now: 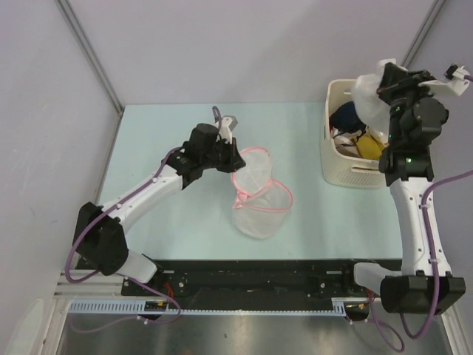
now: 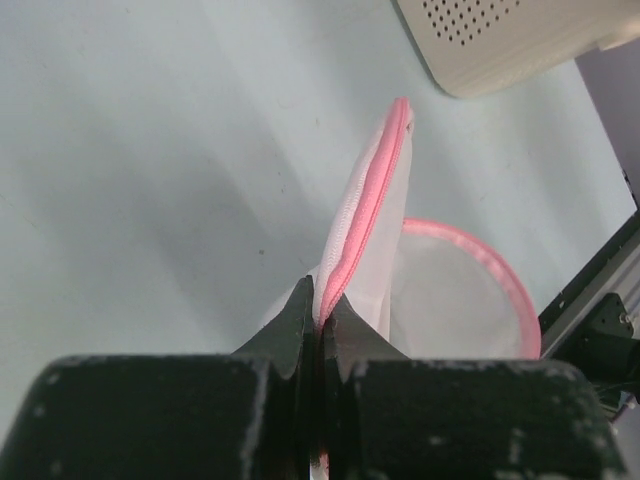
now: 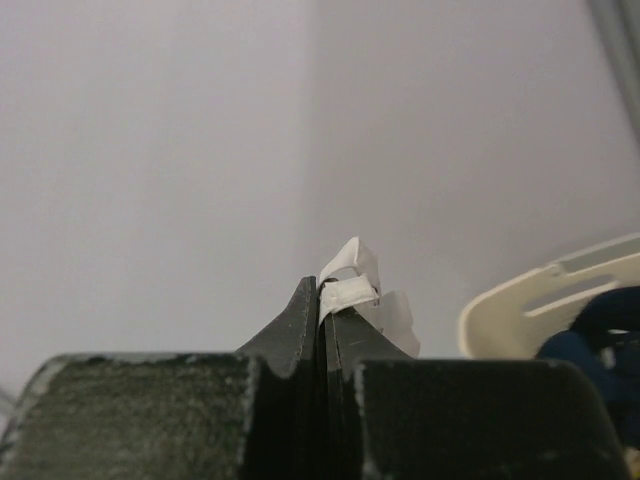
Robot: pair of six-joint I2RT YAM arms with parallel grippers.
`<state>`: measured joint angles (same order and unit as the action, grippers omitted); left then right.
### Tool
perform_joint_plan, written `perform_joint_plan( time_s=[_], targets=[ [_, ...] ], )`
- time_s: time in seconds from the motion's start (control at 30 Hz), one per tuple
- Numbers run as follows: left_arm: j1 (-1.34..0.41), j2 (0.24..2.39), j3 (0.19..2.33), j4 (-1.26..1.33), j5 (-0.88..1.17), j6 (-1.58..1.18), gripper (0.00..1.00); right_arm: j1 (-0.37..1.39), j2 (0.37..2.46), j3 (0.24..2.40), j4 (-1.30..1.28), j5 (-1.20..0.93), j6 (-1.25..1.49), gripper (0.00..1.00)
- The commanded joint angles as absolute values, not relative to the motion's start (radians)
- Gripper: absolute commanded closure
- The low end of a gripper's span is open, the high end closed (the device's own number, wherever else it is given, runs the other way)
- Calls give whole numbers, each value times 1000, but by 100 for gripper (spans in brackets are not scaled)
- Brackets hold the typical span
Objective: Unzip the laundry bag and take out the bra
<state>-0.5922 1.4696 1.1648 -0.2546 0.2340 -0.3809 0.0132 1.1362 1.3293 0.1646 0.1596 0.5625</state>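
The laundry bag [image 1: 259, 201] lies on the table, a white mesh pouch with pink zipper trim, spread open in two round halves; I see nothing inside it. My left gripper [image 1: 235, 154] is shut on its pink rim [image 2: 365, 215] at the upper left edge, lifting that edge; in the left wrist view the gripper [image 2: 320, 300] pinches the trim. My right gripper [image 1: 384, 87] is over the basket, shut on a white piece of cloth [image 1: 367, 96], seemingly the bra, which also shows between its tips in the right wrist view [image 3: 348, 275]. A dark navy garment [image 1: 344, 115] lies in the basket.
The cream slotted basket [image 1: 341, 171] stands at the right rear of the table with yellow, white and red clothes inside; its rim shows in the right wrist view [image 3: 520, 300]. Grey walls close in behind and at the sides. A black rail runs along the near edge.
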Motion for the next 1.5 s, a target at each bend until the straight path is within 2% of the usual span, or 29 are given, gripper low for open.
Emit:
perform_joint_plan(
  time_s=[0.0,0.27,0.47,0.5,0.53,0.57,0.6,0.63,0.7,0.97,1.13,1.37,1.4,1.43,1.47],
  targets=[
    [-571,1421,1242,-294,173,-328,100,-144,1238,1348,98,58,615,100],
    [-459,1373,1266,-316,129,-301,99,-273,1448,1333,63,-156,675,100],
    [-399,1355,1278,-318,103,-290,100,-294,1547,1330,39,-132,663,99],
    [-396,1350,1278,-318,103,-288,100,-304,1558,1331,26,-132,666,87],
    [-387,1348,1278,-316,95,-287,99,-316,1568,1333,11,-132,658,69],
    [-384,1347,1278,-316,89,-284,100,-318,1572,1341,-33,-124,654,37],
    [-380,1345,1278,-311,90,-282,100,-316,1563,1341,-50,-106,640,26],
    [-371,1345,1278,-310,91,-281,100,-305,1552,1342,-70,-75,614,8],
    [-364,1348,1279,-301,89,-279,100,-290,1514,1342,-84,-51,586,0],
    [-295,1393,1295,-262,87,-311,100,-247,1301,1342,-238,123,517,0],
    [-247,1414,1327,-255,-39,-368,100,-128,1161,1297,-380,280,482,0],
    [-167,1456,1390,-242,-245,-403,100,-3,980,1186,-454,338,494,0],
    [-161,1466,1400,-280,-271,-414,98,-3,960,1180,-462,336,500,0],
    [-155,1470,1413,-300,-290,-440,69,32,953,1172,-478,337,505,0],
    [-150,1474,1420,-316,-304,-448,51,41,948,1163,-486,336,506,0]
  ],
)
